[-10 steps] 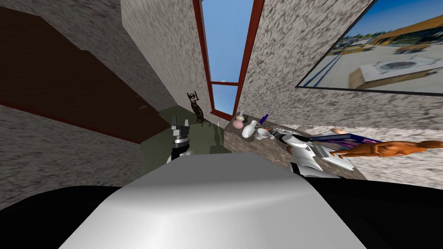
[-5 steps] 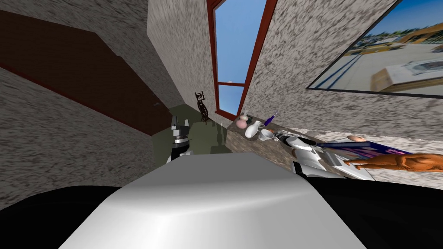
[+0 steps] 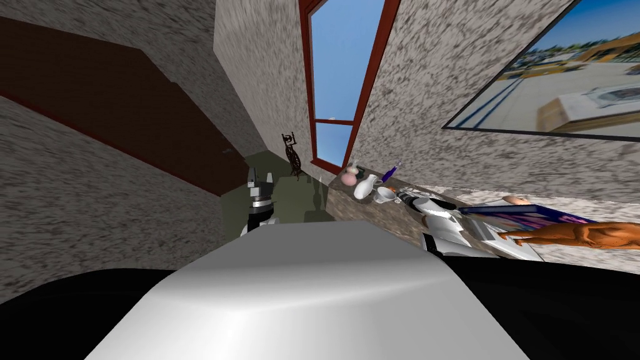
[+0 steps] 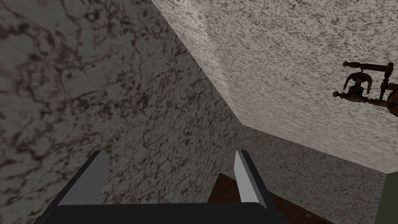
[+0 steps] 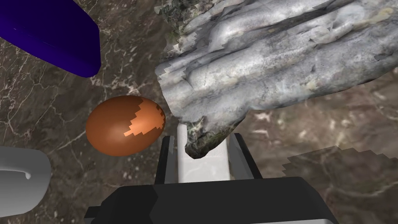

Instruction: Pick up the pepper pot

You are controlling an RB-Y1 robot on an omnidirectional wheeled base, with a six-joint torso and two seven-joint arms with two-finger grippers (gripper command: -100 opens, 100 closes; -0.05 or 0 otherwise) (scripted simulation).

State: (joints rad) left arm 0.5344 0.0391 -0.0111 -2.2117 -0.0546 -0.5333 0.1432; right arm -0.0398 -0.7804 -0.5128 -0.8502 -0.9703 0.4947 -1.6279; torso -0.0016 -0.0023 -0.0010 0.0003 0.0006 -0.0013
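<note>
White pepper pot [image 5: 200,169] in right hand [image 5: 203,144]

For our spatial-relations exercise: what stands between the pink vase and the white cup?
A white jug stands between the pink vase and the white cup on the brown marbled counter, as the head view shows.

A home: red-framed window [image 3: 340,69] at 12 o'clock, big framed picture [image 3: 550,75] at 2 o'clock, a spinning wheel [image 3: 292,156] on the green floor [image 3: 284,206], a marble counter [image 3: 349,209] carrying jug [image 3: 364,186], cup [image 3: 383,194] and pink vase [image 3: 349,177].
</note>
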